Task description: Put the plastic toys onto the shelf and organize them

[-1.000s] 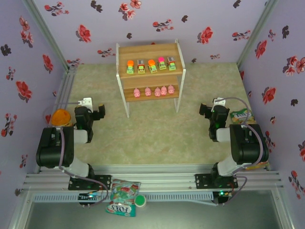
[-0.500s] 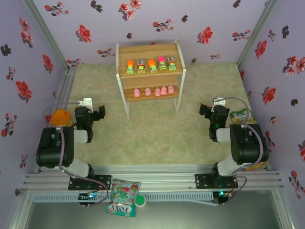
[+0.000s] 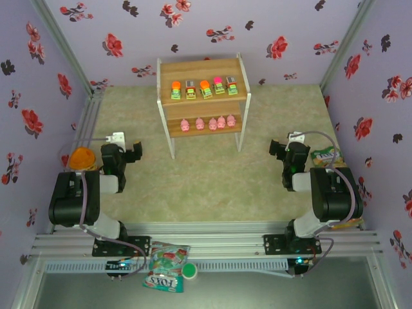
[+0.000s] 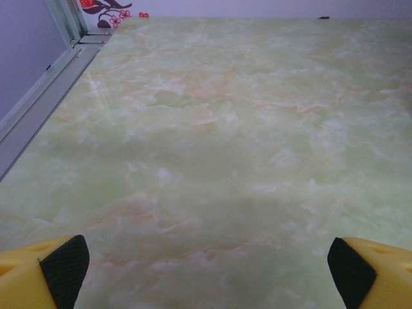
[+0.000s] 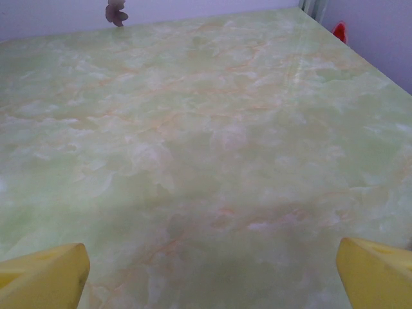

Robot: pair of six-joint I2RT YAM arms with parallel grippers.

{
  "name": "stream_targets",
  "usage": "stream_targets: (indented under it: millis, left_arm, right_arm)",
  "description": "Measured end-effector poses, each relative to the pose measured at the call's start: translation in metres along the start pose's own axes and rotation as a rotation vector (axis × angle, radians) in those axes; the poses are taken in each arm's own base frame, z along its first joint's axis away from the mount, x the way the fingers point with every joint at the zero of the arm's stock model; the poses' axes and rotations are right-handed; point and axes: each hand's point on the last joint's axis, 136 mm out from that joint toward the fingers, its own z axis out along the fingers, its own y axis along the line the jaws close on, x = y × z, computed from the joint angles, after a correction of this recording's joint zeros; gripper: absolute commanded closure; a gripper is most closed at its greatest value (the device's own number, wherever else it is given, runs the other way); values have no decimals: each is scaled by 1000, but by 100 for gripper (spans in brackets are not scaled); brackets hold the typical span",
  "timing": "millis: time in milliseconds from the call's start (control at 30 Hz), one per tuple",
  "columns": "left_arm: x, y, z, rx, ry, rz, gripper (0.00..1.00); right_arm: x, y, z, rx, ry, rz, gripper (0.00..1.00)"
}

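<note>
Tool L (image 4: 206, 270) & tool R (image 5: 209, 273) both spread wide, empty, touching nothing.

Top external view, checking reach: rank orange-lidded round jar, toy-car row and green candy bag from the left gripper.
From the left gripper:
1. Orange-lidded round jar, just left.
2. Toy-car row, top tier of wooden shelf.
3. Green candy bag, far right.

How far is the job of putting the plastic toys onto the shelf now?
It looks finished. Done: five cars stand in a row on the upper board of the shelf, five pink pigs in a row on the lower board. In hand: nothing; the left gripper and the right gripper are open and empty above the table. Left: nothing visible, as all ten toys are shelved.
</note>
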Motion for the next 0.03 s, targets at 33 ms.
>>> stream_targets:
  millis: [33]
  left_arm:
    - [0,0,0,0,0,0,0]
  right_arm:
    - [0,0,0,0,0,0,1]
